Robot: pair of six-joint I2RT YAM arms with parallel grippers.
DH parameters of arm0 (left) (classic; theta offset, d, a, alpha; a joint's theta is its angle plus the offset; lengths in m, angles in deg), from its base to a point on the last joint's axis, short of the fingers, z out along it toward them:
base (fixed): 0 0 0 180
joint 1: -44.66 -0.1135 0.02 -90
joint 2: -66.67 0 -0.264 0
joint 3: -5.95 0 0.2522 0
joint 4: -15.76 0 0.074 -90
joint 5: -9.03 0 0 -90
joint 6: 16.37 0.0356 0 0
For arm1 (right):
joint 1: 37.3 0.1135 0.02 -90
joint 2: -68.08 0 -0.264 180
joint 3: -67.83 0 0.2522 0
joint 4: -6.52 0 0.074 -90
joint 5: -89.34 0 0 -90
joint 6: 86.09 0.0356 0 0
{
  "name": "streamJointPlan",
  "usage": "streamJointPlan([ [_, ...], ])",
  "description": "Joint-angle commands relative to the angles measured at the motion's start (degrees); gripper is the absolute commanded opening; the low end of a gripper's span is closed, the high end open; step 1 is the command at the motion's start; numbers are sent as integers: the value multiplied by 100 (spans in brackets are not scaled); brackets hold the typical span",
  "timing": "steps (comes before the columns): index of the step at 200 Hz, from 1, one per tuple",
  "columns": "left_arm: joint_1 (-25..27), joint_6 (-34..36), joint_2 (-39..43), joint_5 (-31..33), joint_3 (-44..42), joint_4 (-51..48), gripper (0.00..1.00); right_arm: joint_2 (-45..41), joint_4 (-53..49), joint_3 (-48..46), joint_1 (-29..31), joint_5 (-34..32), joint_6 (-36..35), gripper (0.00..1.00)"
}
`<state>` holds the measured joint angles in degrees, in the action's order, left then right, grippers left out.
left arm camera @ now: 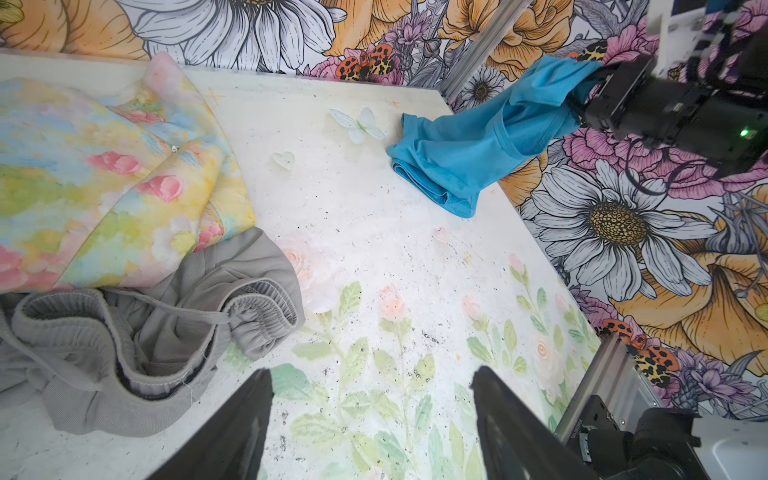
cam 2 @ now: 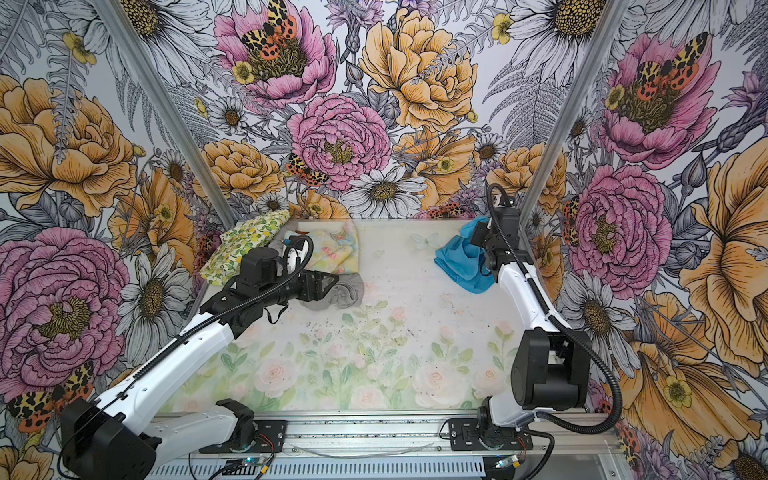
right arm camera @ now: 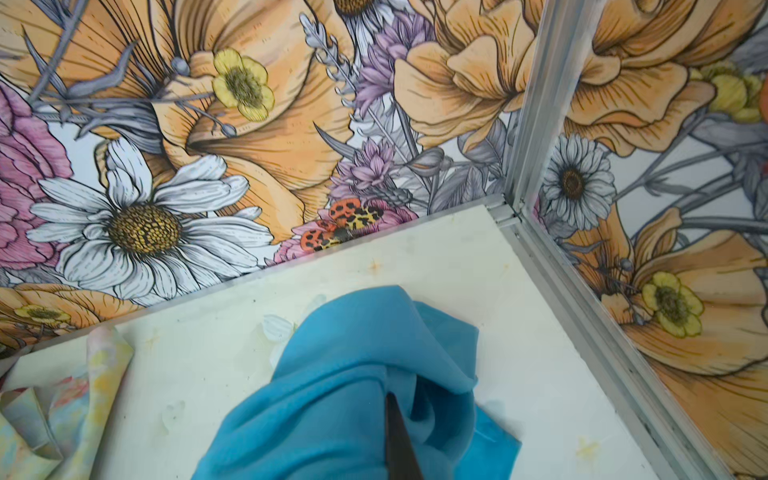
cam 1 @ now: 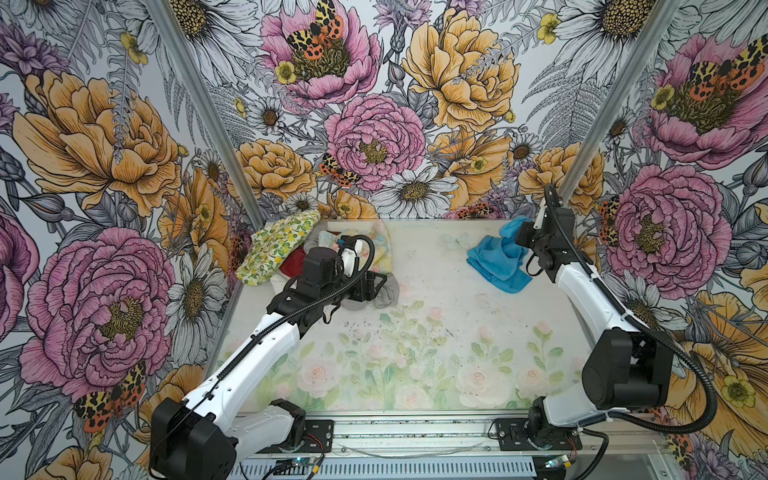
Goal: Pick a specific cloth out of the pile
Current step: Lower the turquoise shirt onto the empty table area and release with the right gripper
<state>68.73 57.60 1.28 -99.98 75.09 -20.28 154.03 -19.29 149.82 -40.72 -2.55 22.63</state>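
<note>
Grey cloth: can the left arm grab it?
Probably yes. The left gripper is open close by the grey cloth; nothing covers its near side, only the pastel floral cloth overlaps its far edge.

The left arm (cam 1: 320,270) hides most of the red cloth (cam 1: 293,262) in the pile (cam 1: 274,245), and folds of the blue cloth (right arm camera: 340,374) bury the tips of the right gripper (right arm camera: 391,405).
</note>
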Motion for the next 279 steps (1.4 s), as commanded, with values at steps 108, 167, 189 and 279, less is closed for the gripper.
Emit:
streamJointPlan([
  [108,-56,56,-7,140,-27,5,77,1466,-928,473,-20,209,200,0],
  [167,-61,41,-16,117,-35,8,77,2537,-1591,1536,-14,268,163,0],
  [189,-75,40,-3,115,-31,16,77,2889,-1758,1803,-18,288,167,0],
  [279,-69,28,139,198,-52,12,76,3718,-2380,2476,9,286,63,0],
])
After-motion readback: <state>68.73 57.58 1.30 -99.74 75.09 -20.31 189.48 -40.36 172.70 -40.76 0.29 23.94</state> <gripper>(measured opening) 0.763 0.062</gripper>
